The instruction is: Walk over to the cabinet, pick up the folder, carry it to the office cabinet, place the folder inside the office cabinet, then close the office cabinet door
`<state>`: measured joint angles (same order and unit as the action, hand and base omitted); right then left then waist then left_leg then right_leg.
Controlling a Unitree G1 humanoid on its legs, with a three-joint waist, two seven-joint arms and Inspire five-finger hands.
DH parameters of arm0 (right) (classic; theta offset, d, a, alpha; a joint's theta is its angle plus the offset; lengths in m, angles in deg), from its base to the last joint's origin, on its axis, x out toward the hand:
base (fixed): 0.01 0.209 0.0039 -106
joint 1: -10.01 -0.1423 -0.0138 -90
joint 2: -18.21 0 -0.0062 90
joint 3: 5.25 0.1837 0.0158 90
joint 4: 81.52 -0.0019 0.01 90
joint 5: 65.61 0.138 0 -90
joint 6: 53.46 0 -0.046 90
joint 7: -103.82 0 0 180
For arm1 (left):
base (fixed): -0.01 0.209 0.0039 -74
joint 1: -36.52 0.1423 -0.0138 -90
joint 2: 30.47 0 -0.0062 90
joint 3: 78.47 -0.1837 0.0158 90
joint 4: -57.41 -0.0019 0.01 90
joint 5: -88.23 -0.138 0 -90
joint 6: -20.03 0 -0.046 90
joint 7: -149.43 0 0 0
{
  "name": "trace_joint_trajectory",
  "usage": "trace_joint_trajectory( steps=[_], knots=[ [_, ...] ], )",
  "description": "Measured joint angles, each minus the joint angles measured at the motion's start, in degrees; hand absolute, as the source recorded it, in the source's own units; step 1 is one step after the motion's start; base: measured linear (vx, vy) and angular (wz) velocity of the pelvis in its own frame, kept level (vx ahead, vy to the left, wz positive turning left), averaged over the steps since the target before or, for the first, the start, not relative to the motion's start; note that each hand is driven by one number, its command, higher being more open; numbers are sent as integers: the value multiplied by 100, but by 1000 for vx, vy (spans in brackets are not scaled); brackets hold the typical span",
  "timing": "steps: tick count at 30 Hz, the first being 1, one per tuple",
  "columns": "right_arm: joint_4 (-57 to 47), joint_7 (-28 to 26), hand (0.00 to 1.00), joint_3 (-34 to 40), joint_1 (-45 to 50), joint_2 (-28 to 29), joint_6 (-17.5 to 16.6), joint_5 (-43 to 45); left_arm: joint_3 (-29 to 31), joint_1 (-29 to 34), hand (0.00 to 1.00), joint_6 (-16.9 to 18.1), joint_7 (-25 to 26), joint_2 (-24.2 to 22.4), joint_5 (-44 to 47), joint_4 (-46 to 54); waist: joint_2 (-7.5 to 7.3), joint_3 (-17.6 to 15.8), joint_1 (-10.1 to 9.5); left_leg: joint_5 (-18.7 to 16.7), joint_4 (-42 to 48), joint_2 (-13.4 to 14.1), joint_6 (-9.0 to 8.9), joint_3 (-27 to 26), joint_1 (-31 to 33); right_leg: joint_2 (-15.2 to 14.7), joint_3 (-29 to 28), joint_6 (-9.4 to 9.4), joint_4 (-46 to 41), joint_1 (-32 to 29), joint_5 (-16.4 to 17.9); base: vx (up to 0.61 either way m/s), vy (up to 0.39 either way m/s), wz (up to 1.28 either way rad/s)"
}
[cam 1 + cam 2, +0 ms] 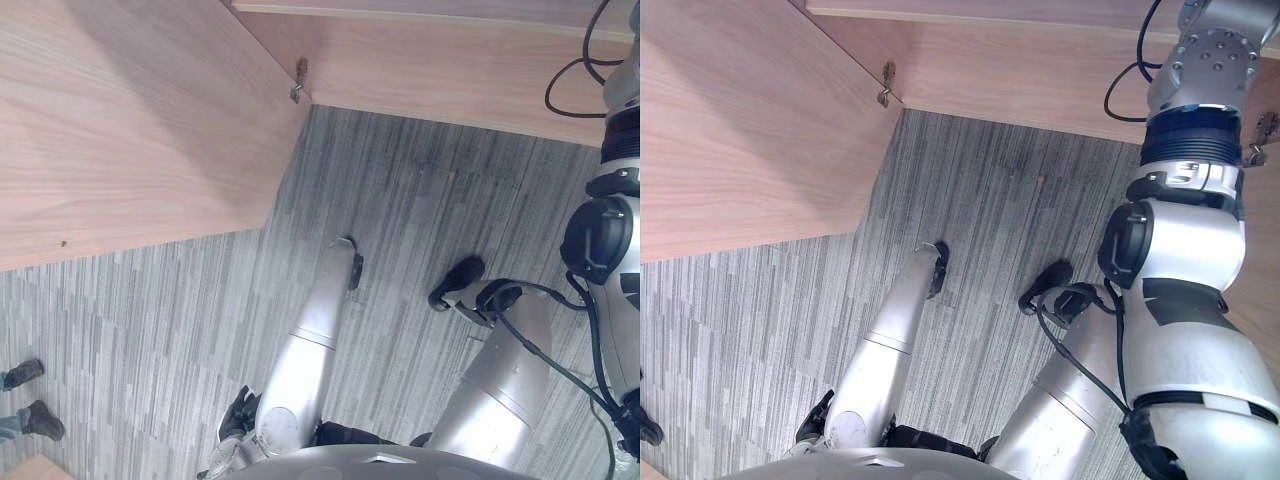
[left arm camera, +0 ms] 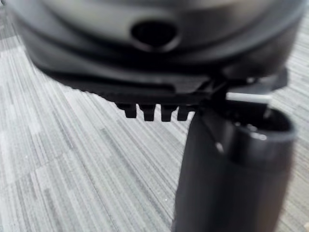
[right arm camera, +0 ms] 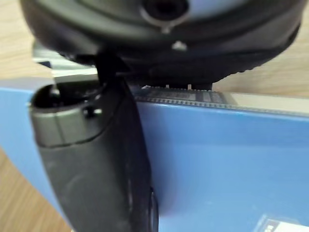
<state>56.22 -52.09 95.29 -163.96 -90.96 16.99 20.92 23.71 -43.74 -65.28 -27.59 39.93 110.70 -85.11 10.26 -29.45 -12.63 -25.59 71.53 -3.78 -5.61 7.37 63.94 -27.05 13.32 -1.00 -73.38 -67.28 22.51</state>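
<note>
The blue folder [image 3: 231,164] shows close up in the right wrist view, against a light wooden surface. My right hand [image 3: 96,159] is shut on it, with the thumb laid across its blue face. In the eye views my right arm rises along the right side, up past the cabinet's wooden front [image 1: 1040,70]. My left hand [image 1: 238,415] hangs low at my left side over the grey carpet, fingers relaxed and holding nothing.
A wooden cabinet door [image 1: 130,120] stands swung open at the left, with a metal hinge [image 1: 299,85] at its inner corner. Striped grey carpet [image 1: 400,200] lies below the cabinet. A person's dark shoes [image 1: 25,375] show at the lower left edge.
</note>
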Motion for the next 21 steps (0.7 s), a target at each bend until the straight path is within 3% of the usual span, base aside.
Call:
trace_joint_trajectory(
  steps=[6,14,17,21],
  knots=[
    [-130,-96,100,12,1,-12,-147,54,4,0,100,1,0,1,30,0,-1,-1,6,18,22,-70,-50,47,76,-83,12,26,-124,-82,86,21,12,8],
    [-129,-370,100,-151,12,-46,-13,-23,24,0,100,1,-87,4,211,0,-2,-1,2,26,9,-67,-76,70,58,-85,32,44,-148,-68,110,12,4,1],
    [-27,-525,100,-422,61,-157,263,-194,71,-4,100,-1,-183,23,241,0,-3,-2,13,43,-46,-62,-109,74,-10,-81,46,43,-105,-5,109,25,34,0],
    [480,-702,100,-1080,205,-437,1017,-1199,196,-45,100,-16,-230,13,174,-1,-8,-5,37,132,-381,-23,-148,91,-331,-30,149,3,170,330,84,8,6,-1]
  ],
)
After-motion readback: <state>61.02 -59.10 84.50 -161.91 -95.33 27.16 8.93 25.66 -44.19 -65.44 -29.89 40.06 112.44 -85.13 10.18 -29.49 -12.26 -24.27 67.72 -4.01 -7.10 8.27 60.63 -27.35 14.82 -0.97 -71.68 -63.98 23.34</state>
